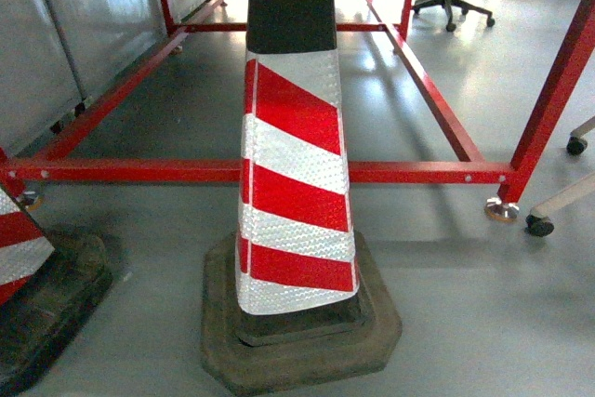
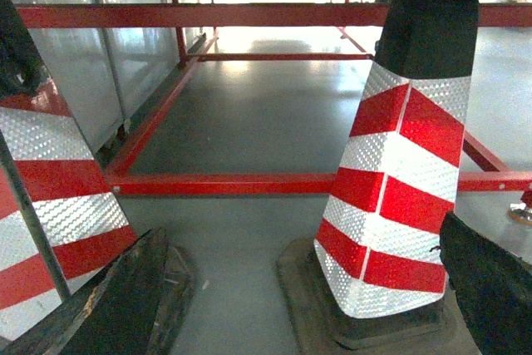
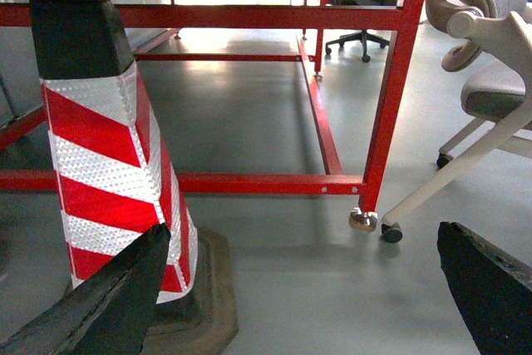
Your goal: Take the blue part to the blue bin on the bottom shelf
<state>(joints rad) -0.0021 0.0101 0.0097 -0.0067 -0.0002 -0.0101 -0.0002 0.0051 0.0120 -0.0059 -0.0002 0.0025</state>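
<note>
The blue part, the blue bin and the bottom shelf are all out of view. My left gripper (image 2: 301, 230) is open, with its dark fingers (image 2: 125, 305) wide apart low over the grey floor and nothing between them. It sits between two striped cones. My right gripper (image 3: 303, 229) is also open and empty, with bare floor between its fingers (image 3: 490, 288). Neither gripper appears in the head view.
A red-and-white traffic cone (image 1: 293, 183) on a black base stands directly ahead. A second cone (image 1: 19, 239) is at the left edge. Behind them runs a low red steel frame (image 1: 186, 171) with feet. A white office chair (image 3: 490, 97) stands to the right, and grey panels (image 1: 56, 34) to the left.
</note>
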